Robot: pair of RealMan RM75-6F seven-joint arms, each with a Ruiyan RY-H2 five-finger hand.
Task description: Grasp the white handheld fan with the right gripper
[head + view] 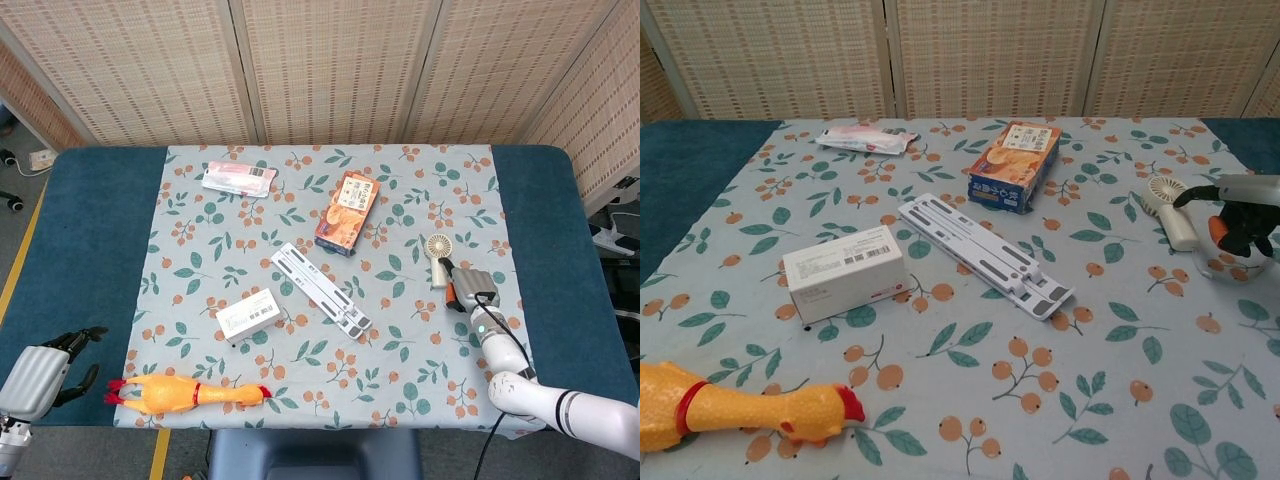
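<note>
The white handheld fan [438,256] lies flat on the floral cloth at the right side, round head away from me, also seen in the chest view as the fan [1169,208]. My right hand [471,287] rests just right of and slightly nearer than the fan's handle, fingers apart, holding nothing; in the chest view the right hand [1240,213] has a dark fingertip reaching toward the fan's handle. My left hand [45,366] hovers off the cloth at the near-left table edge, fingers spread and empty.
A snack box [347,211] stands mid-table, with a white folding stand [320,290] nearer me. A small white box [249,314], a rubber chicken [187,392] and a pink packet [238,179] lie to the left. A wicker screen backs the table.
</note>
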